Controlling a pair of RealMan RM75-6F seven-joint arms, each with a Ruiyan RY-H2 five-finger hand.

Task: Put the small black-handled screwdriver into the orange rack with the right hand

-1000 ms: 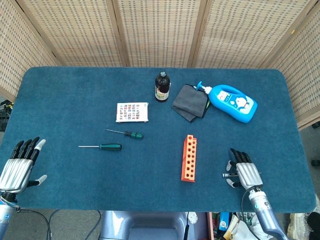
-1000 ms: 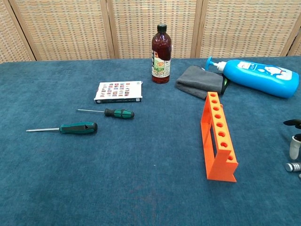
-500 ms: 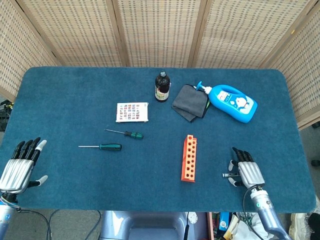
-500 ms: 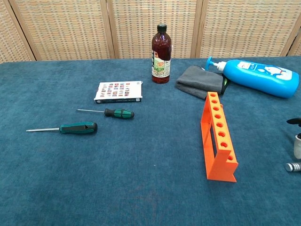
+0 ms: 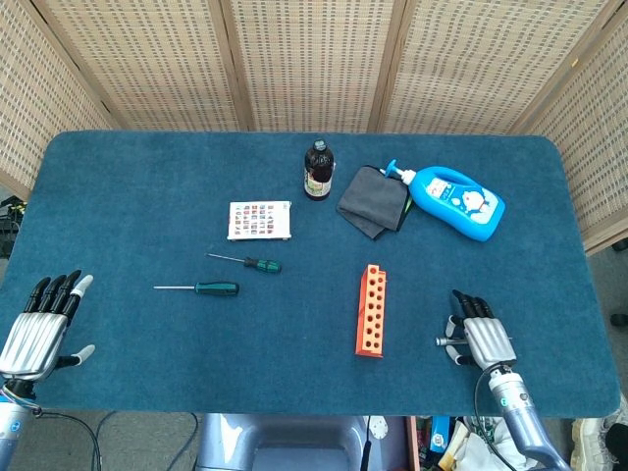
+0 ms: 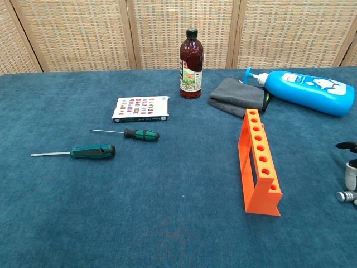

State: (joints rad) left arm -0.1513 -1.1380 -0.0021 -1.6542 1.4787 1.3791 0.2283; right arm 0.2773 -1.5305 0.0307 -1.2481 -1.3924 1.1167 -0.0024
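We see the small black-handled screwdriver (image 5: pixel 251 262) lying flat on the blue table (image 5: pixel 147 196), shaft pointing left, just below the small printed box (image 5: pixel 260 220). A larger screwdriver (image 5: pixel 200 287) lies near it, further toward the front left. The orange rack (image 5: pixel 371 310) stands well apart to the right, all holes empty. Our right hand (image 5: pixel 476 339) rests at the front edge beside the rack, fingers partly closed and holding a small silver object. Our left hand (image 5: pixel 37 324) sits at the front left corner, fingers extended and empty

small screwdriver (image 6: pixel 134 134) lying flat, orange rack (image 6: pixel 259 163) upright, well apart
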